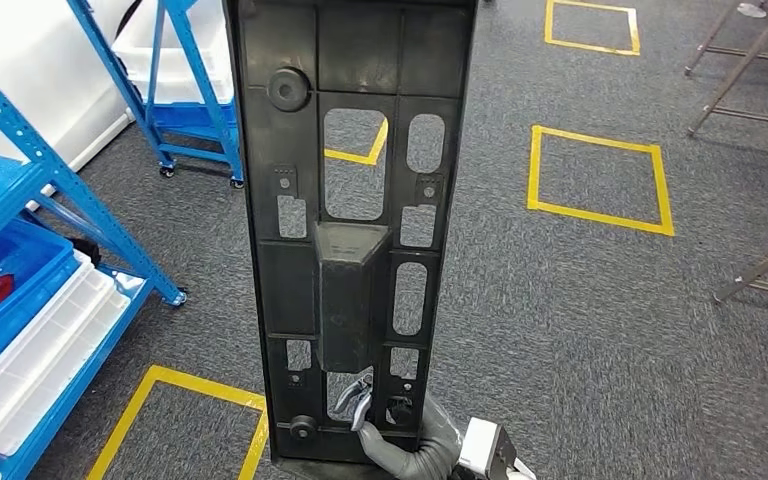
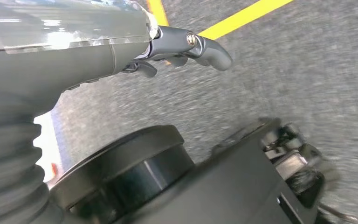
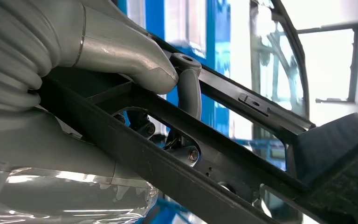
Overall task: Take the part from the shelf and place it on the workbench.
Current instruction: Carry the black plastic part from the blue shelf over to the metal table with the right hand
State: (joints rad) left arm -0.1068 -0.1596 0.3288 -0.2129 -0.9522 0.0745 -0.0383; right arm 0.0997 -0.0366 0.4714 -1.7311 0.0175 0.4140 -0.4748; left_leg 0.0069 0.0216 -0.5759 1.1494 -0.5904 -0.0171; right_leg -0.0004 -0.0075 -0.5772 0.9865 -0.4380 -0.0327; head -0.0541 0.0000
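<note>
The part [image 1: 355,230], held upright by the right hand [image 1: 385,430] at its lower end, blocks the middle of the head view. To the left stand blue shelves [image 1: 20,200] with bins [image 1: 40,340] and a wheeled blue rack [image 1: 195,110]. To the right, open grey carpet [image 1: 580,330] with yellow squares [image 1: 600,180] runs to metal legs [image 1: 750,70] at the far edge.

Grey carpet floor [image 1: 580,330] marked with yellow tape squares [image 1: 600,180]; left of them, blue shelving [image 1: 50,250] against a white wall [image 1: 30,70].
</note>
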